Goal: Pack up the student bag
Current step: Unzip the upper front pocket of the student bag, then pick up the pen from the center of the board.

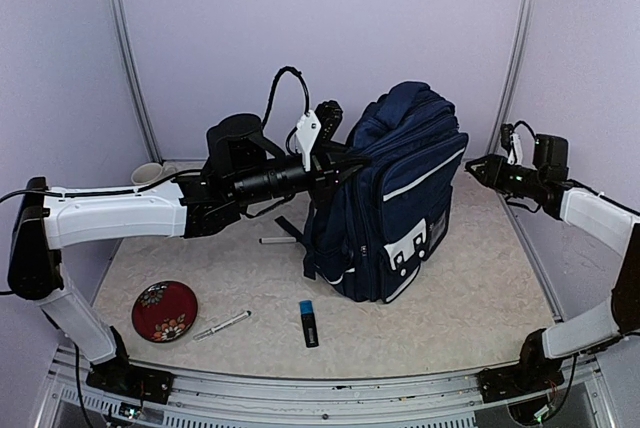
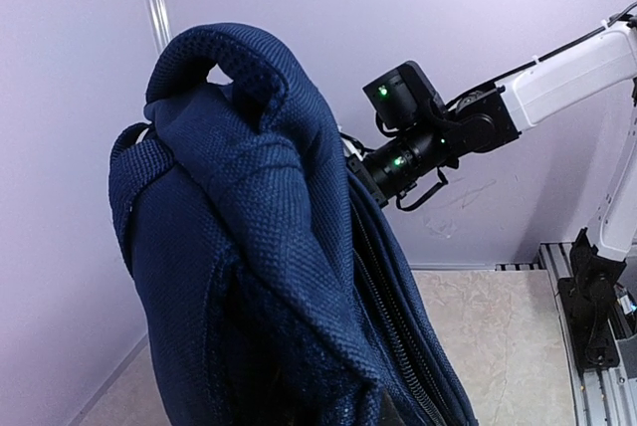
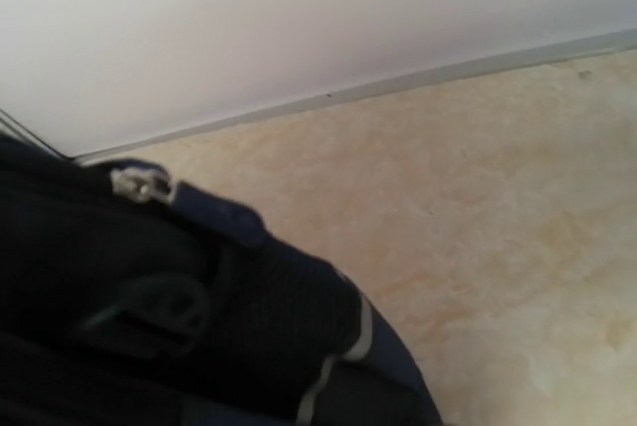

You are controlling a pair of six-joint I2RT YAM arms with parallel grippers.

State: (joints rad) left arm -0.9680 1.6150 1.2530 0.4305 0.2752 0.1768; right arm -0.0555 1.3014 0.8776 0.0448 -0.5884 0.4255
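Student bag (image 1: 400, 198): upright, middle of the table (image 1: 480, 278).
Left gripper (image 1: 345, 163): at the bag's upper back; grip hidden, can't tell.
Right gripper (image 1: 480, 167): near the bag's right side; grip unclear.

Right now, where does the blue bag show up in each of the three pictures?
Top external: the bag stands upright, just right of the middle.
Left wrist: the bag fills the left and centre, seen close.
Right wrist: only a dark part of the bag shows, at the lower left.
Shared landmark: the beige table beneath it.
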